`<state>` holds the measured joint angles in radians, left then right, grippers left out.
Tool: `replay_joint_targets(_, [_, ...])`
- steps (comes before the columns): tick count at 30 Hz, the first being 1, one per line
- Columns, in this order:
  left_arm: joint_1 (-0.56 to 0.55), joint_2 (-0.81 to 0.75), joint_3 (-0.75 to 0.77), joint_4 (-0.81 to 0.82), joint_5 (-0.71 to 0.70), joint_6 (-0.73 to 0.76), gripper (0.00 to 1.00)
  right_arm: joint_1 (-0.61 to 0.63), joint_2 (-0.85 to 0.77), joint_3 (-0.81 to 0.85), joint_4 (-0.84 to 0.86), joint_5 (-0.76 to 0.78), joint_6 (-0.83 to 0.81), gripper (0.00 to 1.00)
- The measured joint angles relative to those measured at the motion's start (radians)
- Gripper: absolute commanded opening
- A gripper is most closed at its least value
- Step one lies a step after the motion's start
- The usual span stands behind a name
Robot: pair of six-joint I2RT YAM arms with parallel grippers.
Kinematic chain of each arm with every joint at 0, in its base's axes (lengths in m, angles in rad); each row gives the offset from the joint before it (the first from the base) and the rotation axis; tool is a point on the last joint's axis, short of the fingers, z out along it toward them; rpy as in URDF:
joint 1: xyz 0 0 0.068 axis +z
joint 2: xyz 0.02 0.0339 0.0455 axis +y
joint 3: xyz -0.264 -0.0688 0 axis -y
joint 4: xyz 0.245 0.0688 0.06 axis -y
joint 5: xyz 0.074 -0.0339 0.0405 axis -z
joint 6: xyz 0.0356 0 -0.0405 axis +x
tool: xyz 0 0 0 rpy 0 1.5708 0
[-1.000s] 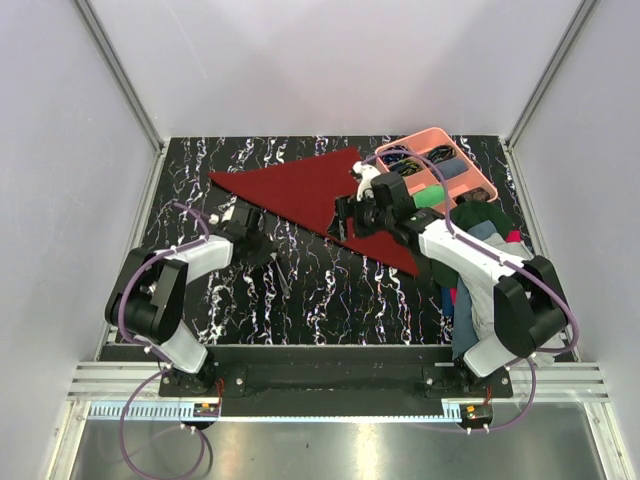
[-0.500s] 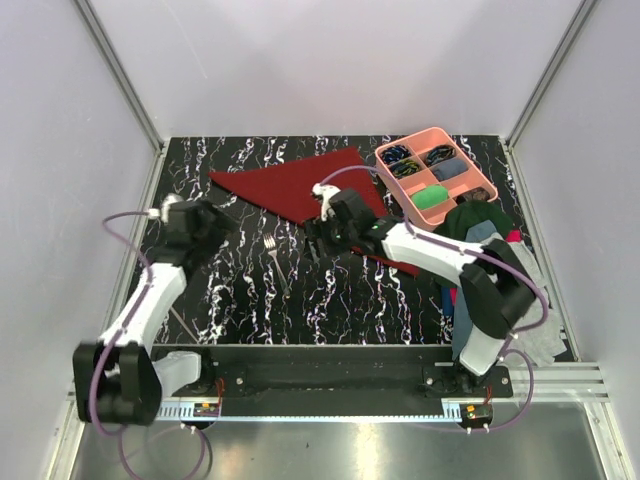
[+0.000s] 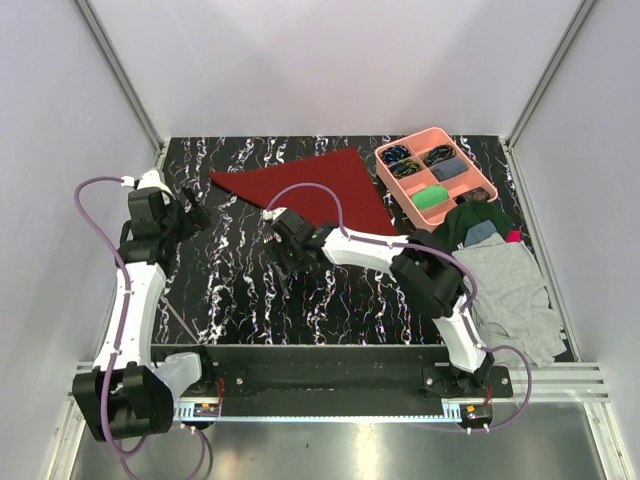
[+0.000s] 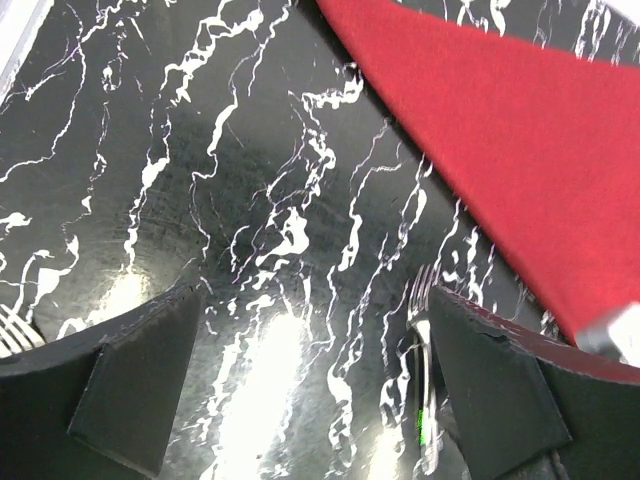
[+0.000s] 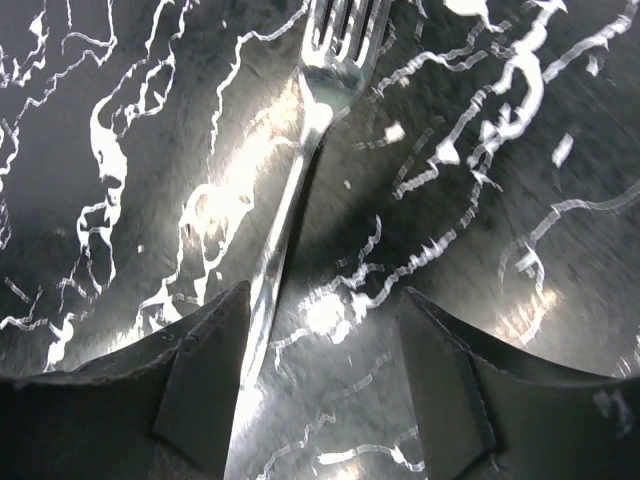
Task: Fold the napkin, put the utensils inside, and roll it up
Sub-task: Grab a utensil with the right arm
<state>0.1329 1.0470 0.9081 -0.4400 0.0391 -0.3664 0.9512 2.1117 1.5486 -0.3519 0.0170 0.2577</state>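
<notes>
The maroon napkin (image 3: 312, 188) lies folded into a triangle at the back of the marbled table; its edge also shows in the left wrist view (image 4: 500, 130). A silvery fork (image 5: 300, 170) lies on the table just in front of it. My right gripper (image 3: 283, 264) hangs low over it, open, with the handle running along the inner side of the left finger (image 5: 205, 390). My left gripper (image 3: 192, 216) is open and empty to the left; the same fork (image 4: 422, 385) sits beside its right finger. Another utensil (image 3: 178, 318) lies near the left arm.
A pink compartment tray (image 3: 408, 139) stands at the back right. A pile of grey, green and blue clothes (image 3: 505, 285) covers the right side of the table. White walls close in the table on both sides and behind.
My left gripper opened and pulled back to the left, away from the fork. My right arm swept left off the napkin to hover over the fork, its jaws narrowing somewhat.
</notes>
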Motion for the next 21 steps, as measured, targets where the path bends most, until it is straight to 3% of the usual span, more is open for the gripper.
replay_joint_targets(11, [0.0, -0.046, 0.0, -0.045, 0.036, 0.088, 0.99, 0.008, 0.143, 0.194, -0.078, 0.02, -0.01, 0.6])
replay_joint_targets(13, [0.0, -0.058, 0.0, -0.045, 0.036, 0.093, 0.99, 0.008, 0.161, 0.223, -0.093, 0.021, -0.015, 0.52])
replay_joint_targets(21, [0.0, -0.066, 0.0, -0.045, 0.036, 0.105, 0.99, 0.009, 0.177, 0.248, -0.123, 0.023, -0.046, 0.38])
